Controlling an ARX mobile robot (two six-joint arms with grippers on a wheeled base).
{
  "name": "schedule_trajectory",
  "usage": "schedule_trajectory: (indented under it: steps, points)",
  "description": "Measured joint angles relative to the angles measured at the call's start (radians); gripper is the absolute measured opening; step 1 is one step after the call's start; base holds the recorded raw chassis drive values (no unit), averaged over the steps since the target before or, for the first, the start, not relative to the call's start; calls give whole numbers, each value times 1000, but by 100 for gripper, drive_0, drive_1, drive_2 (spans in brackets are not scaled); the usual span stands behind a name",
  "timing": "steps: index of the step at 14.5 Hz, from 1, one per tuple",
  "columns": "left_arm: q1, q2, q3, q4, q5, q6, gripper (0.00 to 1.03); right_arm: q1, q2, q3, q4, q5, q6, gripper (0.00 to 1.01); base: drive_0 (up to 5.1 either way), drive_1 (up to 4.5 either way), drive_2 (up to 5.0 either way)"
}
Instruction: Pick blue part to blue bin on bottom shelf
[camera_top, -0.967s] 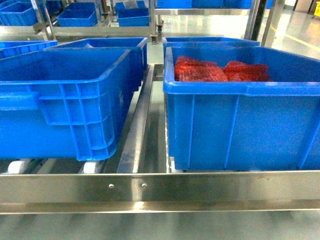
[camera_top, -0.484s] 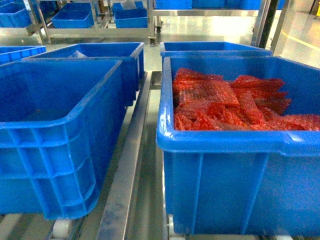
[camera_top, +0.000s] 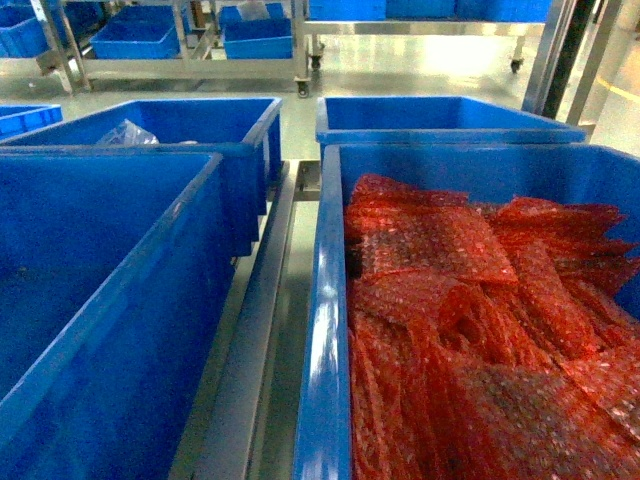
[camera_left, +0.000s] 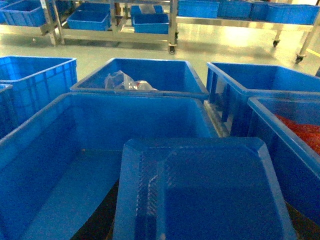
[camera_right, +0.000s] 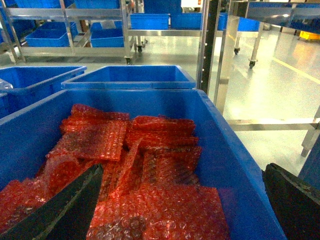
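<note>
The blue bin (camera_top: 90, 250), a large crate with a plain blue inside, fills the left of the head view, and its bare floor (camera_left: 60, 190) shows in the left wrist view. The blue part shows in the left wrist view. The bottom shelf is out of view. The flat blue moulded part (camera_left: 210, 190) covers the lower left wrist view and hides my left gripper; only a dark sliver (camera_left: 102, 220) shows beside it. My right gripper (camera_right: 182, 172) hangs open, fingers (camera_right: 75, 205) wide apart, over red bubble wrap. Neither gripper appears in the head view.
On the right stands a like crate (camera_top: 325, 330) heaped with red bubble wrap (camera_top: 450, 300). A steel rail (camera_top: 250, 340) runs between the two crates. Two more blue crates stand behind; the left one (camera_top: 200, 125) holds a clear plastic bag (camera_top: 125, 132). Racks with blue crates line the far floor.
The head view has moved forward: a second ago it faced the crates' fronts and the steel front rail, now it looks into both crates from above.
</note>
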Motion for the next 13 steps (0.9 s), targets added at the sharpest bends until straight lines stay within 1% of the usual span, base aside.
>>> schedule_trajectory:
  steps: [13]
  points:
    - [0, 1, 0, -1, 1, 0, 43, 0, 0, 0, -4, 0, 0, 98, 0, 0, 0]
